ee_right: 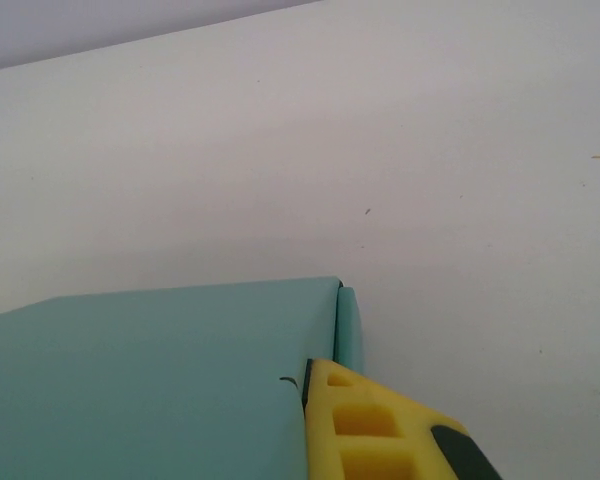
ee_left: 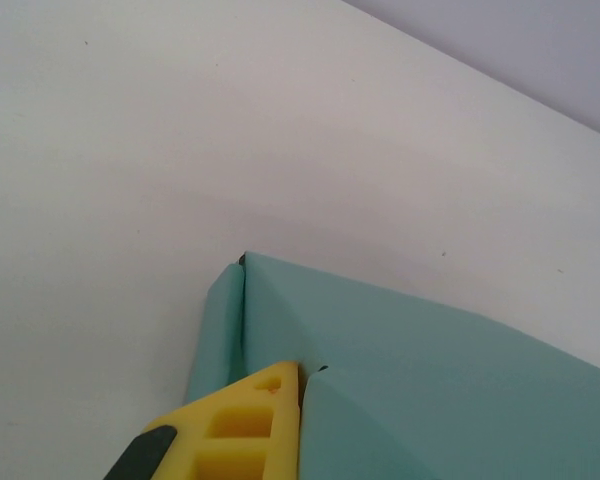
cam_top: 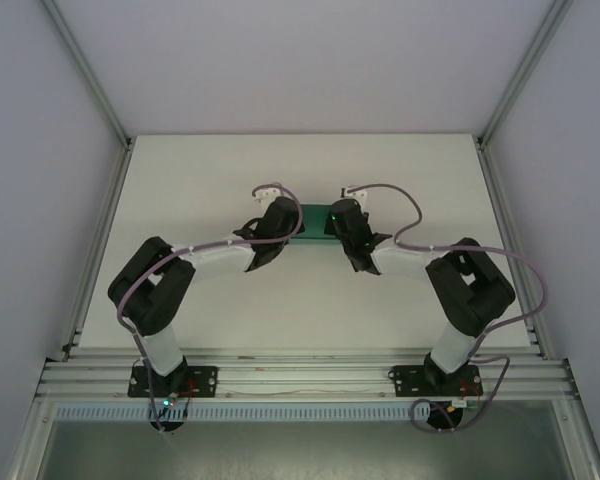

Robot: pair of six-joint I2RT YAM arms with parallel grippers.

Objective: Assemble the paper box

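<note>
The teal-green paper box point(cam_top: 314, 218) lies mid-table between my two grippers, mostly covered by them. My left gripper point(cam_top: 292, 224) grips its left end and my right gripper point(cam_top: 334, 224) its right end. In the left wrist view, one yellow finger point(ee_left: 245, 425) presses against a teal wall of the box point(ee_left: 430, 370), and the card hides the other finger; the gripper point(ee_left: 302, 376) is shut on that wall beside a folded end flap point(ee_left: 218, 330). In the right wrist view the gripper point(ee_right: 305, 372) is likewise shut on the box point(ee_right: 150, 370), with one yellow finger point(ee_right: 365, 425) showing.
The white table point(cam_top: 210, 180) extends beyond the box on all sides. Aluminium frame posts point(cam_top: 90, 70) and pale walls bound it left, right and behind. A rail point(cam_top: 300, 375) with both arm bases runs along the near edge.
</note>
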